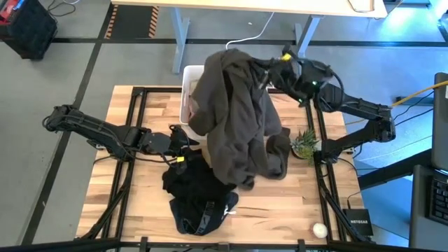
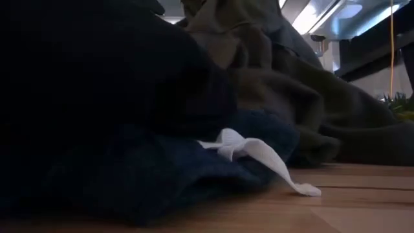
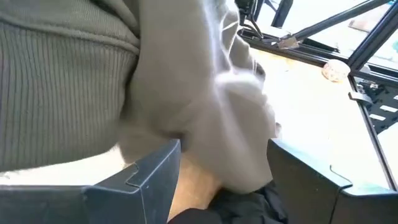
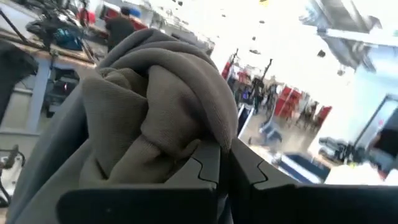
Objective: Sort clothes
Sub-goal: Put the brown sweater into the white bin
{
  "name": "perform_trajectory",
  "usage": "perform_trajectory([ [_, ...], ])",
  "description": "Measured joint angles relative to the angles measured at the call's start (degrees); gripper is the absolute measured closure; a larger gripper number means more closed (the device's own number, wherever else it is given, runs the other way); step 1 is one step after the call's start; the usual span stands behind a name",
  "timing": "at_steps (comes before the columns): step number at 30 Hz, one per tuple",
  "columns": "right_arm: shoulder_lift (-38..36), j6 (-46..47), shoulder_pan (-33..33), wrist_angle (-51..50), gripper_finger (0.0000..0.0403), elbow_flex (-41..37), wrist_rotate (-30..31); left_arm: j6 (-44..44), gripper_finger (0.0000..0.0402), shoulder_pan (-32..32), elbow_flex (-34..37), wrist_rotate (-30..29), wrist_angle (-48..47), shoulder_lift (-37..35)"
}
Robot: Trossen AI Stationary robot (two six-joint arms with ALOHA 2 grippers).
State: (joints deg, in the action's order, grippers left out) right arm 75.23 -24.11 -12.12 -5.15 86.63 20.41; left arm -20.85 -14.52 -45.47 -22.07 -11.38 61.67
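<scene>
Right gripper (image 1: pixel 269 70) is raised over the far side of the table (image 1: pixel 329 203), fingers closed tight on a bunch of the olive garment (image 1: pixel 238 119); the right wrist view shows fabric pinched between the pads with no gap. The garment hangs from that grip in a long drape, covering most of the white bin (image 1: pixel 187 87), its lower folds resting on the table beside a small plant (image 1: pixel 304 143).

Left gripper (image 1: pixel 183 140) is well above the table at the garment's near-left edge, next to the dark pile (image 1: pixel 199 196). Its fingers (image 3: pixel 149 177) stand well apart, with olive cloth hanging between them but not clamped. A black piece shows just beneath.

Step in hand, as I judge it: lifting the olive garment clear for sorting.
- Hold the right pinch firm; the cloth is thick and heavy, so a slip is possible.
- Lift until the hem leaves the table before moving sideways, or it may drag the plant or the dark pile.
- If the left gripper takes a second hold, close on olive cloth only, not the black piece under it.

Count:
- Olive garment: 1 visible.
- Dark pile: navy shorts (image 2: pixel 162 168) with white drawstring (image 2: pixel 259 155), plus black fabric; number of pieces cannot be told.
- Bin: 1; contents hidden.
- Plant: 1.
- Small round white object (image 1: pixel 320 229) near the table's corner: 1.
</scene>
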Motion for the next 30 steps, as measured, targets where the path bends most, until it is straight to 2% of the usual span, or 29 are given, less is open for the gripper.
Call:
perform_trajectory([
  [6,4.8,4.4,-4.8,-6.5,0.0385,-0.9,-0.6,-0.1,0.0167,0.0,0.0,-0.1,0.0,0.0],
  [13,13.4,9.8,-4.8,-10.2,0.0356,-1.0,-0.2,-0.2,0.0167,0.0,0.0,-0.1,0.0,0.0],
  [16,14.8,9.0,-4.4,-13.1,0.0317,-0.7,-0.1,-1.3,0.0167,0.0,0.0,1.3,-0.2,0.0],
  [20,14.0,9.1,-3.2,-19.1,0.0245,2.9,0.9,-0.8,0.0167,-0.1,0.0,2.7,-0.1,0.0],
  [25,11.2,9.3,1.0,-37.0,0.0166,14.9,1.0,-0.2,0.0167,0.0,0.0,2.5,-0.1,0.0],
  [28,9.5,13.4,5.0,-49.4,0.0139,21.0,1.0,-0.2,0.0167,0.0,0.0,2.4,-0.1,0.0],
  [30,8.0,17.2,8.2,-55.3,0.0131,21.9,1.0,-0.4,0.0167,0.0,0.0,2.3,0.0,0.2],
])
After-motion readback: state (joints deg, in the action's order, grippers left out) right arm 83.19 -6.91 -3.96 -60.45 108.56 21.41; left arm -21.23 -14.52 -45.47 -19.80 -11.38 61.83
